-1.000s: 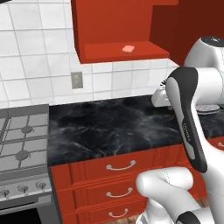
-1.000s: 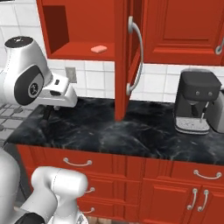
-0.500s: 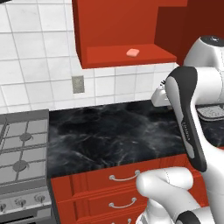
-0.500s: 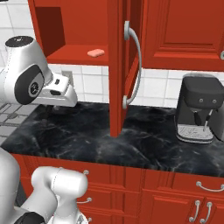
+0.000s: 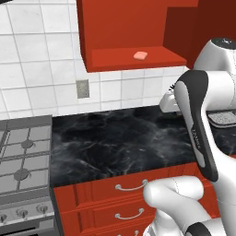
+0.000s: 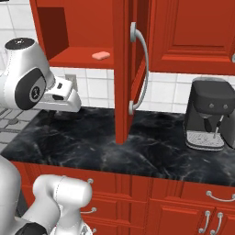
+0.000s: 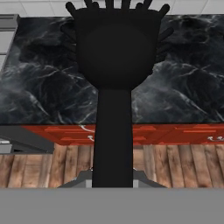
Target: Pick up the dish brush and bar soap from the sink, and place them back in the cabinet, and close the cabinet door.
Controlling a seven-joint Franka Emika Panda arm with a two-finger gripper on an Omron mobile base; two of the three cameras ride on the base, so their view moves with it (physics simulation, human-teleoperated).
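1. Up close in the hand view, the dish brush [image 7: 114, 87] stands along the camera's line of sight, its thin black handle rising from between the fingers, which are clamped tight on it, and its round bristly head spread against the black marble surface [image 7: 188, 87] beyond.
2. Below the surface's edge in that view run red drawer fronts [image 7: 175, 133] and a wooden floor [image 7: 183, 164].
3. Seen from the left base view, the bar soap [image 5: 140, 56] lies flat on the bottom shelf of the open red cabinet [image 5: 133, 60], toward the right of the shelf.
4. From the right base view, the cabinet door [image 6: 131, 69] stands swung wide, edge-on to the camera, its long silver bar handle [image 6: 142, 69] curving out to the right.
5. A dark coffee machine [image 6: 209, 114] sits on the surface to the right of the door, well apart from the arm.
6. At far left in the left base view, a grey gas stove [image 5: 23, 159] adjoins the surface, with an outlet plate [image 5: 83, 88] on the white tiled wall above.
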